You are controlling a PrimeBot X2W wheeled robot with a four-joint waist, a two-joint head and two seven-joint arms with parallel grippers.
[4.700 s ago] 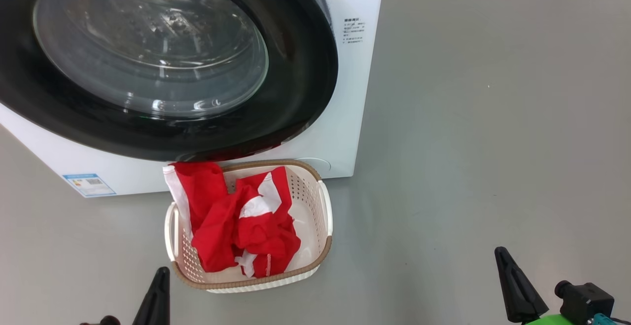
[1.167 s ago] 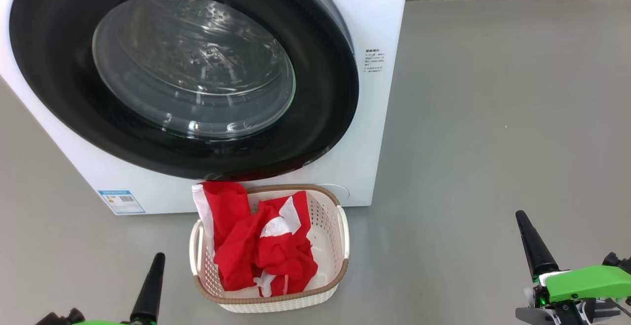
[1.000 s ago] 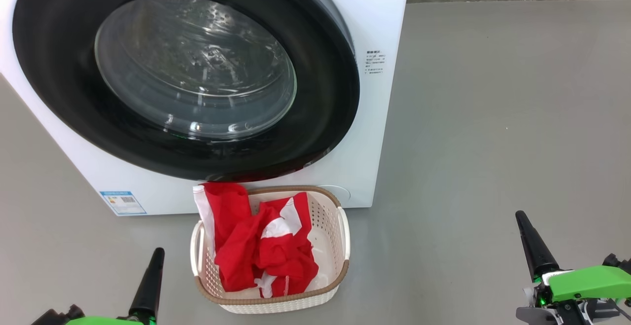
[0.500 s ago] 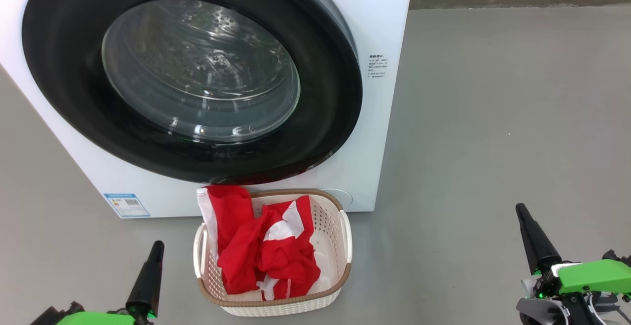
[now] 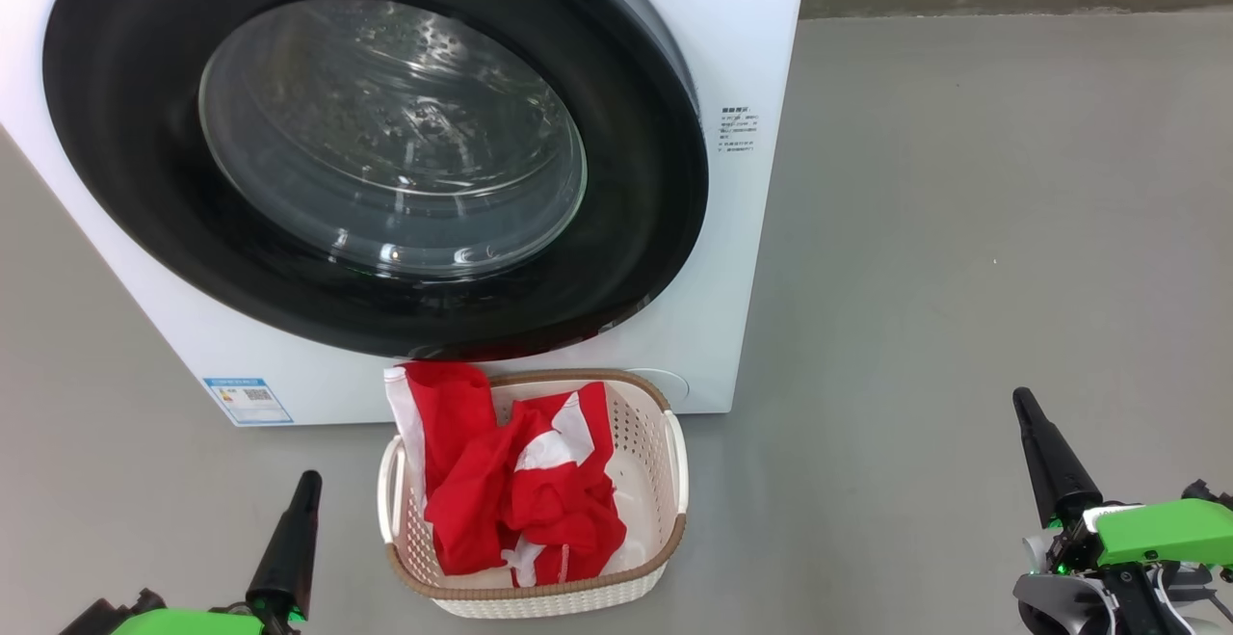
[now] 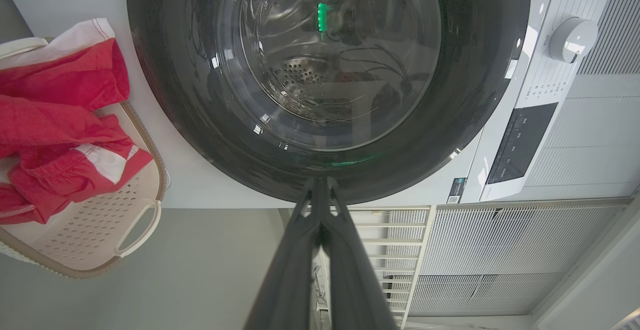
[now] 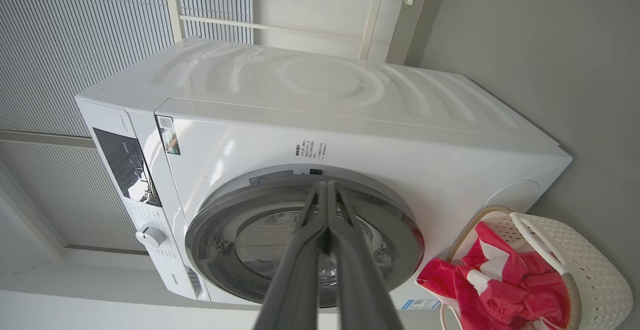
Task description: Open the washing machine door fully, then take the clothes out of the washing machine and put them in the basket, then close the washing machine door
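Red clothes (image 5: 520, 505) sit in the basket (image 5: 539, 602) and the washing machine door (image 5: 636, 211) looks shut, so my left gripper (image 5: 309, 477) and right gripper (image 5: 1021, 395) rest closed, empty.

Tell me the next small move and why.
Probably nothing more than parking both arms: the washing machine door looks shut flush on the washing machine, the clothes lie in the basket, and the left pincer and right pincer are shut, empty and clear of both.
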